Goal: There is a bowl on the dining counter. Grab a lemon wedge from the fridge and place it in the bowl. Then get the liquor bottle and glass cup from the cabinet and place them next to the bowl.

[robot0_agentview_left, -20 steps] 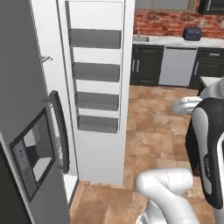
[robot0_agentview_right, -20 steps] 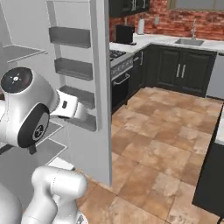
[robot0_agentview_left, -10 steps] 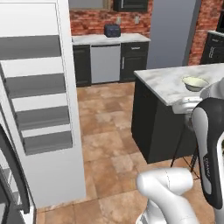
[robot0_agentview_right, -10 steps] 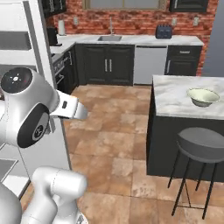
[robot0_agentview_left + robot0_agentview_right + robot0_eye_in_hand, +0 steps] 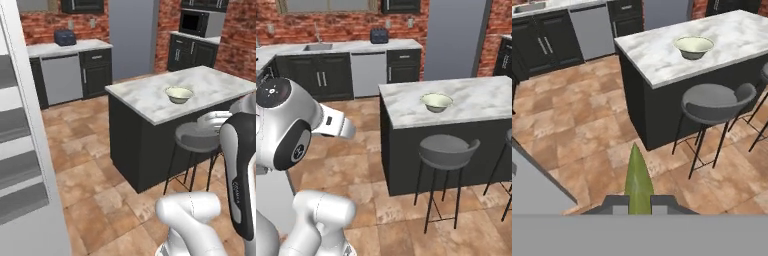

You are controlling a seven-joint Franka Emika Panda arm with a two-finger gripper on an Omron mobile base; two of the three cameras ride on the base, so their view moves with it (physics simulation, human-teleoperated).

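Observation:
My gripper [image 5: 639, 204] is shut on a slim yellow-green lemon wedge [image 5: 638, 177], which stands up between the two dark fingertips [image 5: 615, 204] at the bottom of the hand view. A pale bowl [image 5: 179, 94] [image 5: 437, 102] [image 5: 694, 47] sits on the white marble dining counter [image 5: 145, 95] [image 5: 481, 102] [image 5: 654, 57], well ahead of the gripper and apart from it. The fridge's open door [image 5: 22, 155] with grey shelves stands at the left. The liquor bottle and glass cup are out of view.
Grey bar stools [image 5: 196, 138] [image 5: 448, 150] [image 5: 712, 104] stand along the near side of the island. Dark base cabinets and a dishwasher [image 5: 367, 74] line the brick back wall. Open tiled floor [image 5: 577, 125] lies between me and the island.
The base has turned away from the fridge, so both base views swung round to the island with the bowl. The gripper has stayed shut.

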